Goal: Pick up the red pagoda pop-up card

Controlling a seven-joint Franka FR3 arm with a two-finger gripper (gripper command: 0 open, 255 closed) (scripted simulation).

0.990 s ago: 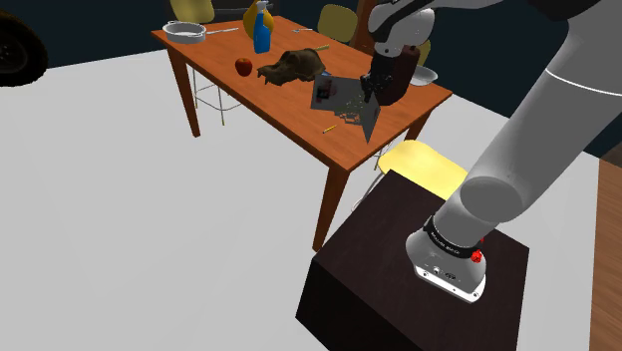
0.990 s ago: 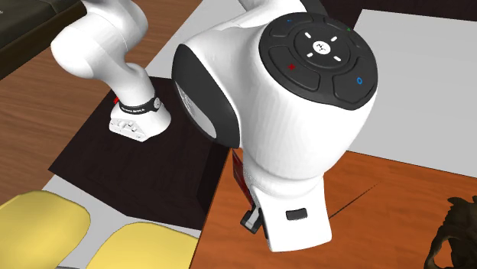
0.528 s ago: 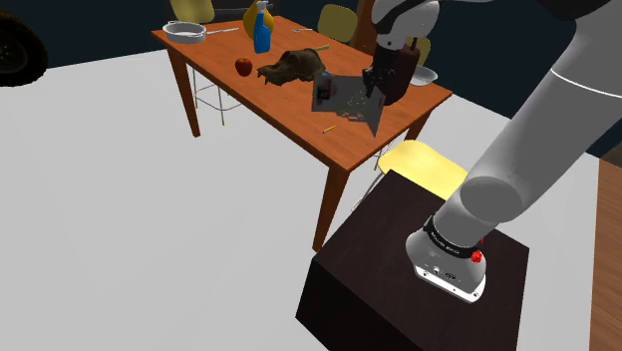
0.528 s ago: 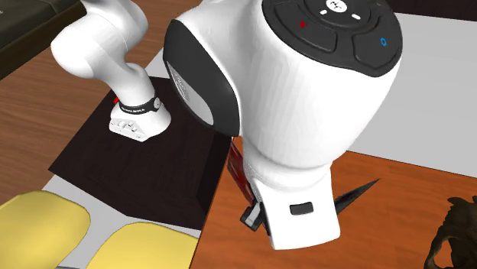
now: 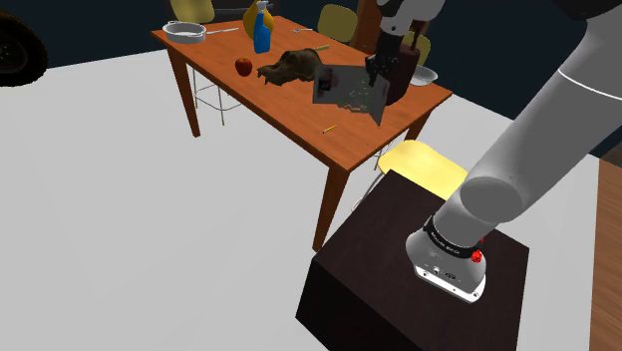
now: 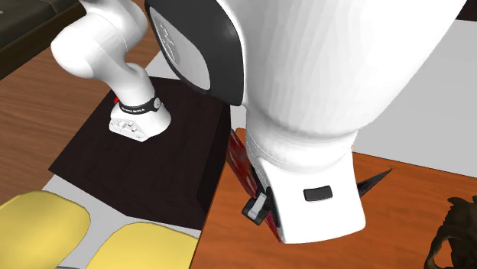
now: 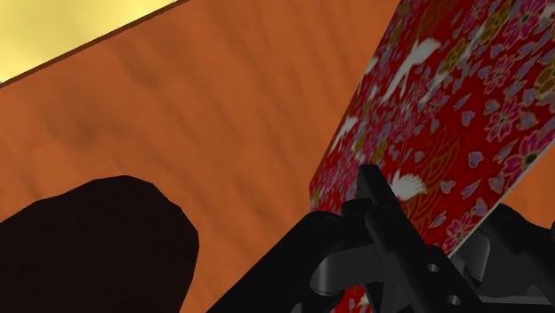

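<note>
Dim light casts shadows on the table [image 5: 289, 103].

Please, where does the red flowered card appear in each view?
Shoulder view: the card is held over the table's right end.
Second exterior view: a red edge at the centre, under the white arm.
Wrist view: clasped in the gripper, over the table.
Shared landmark: the orange table.

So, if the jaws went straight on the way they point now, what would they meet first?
The jaws clasp the red patterned card; past it, the line seems to end on the bare wooden table top, though the depth is hard to judge.
</note>
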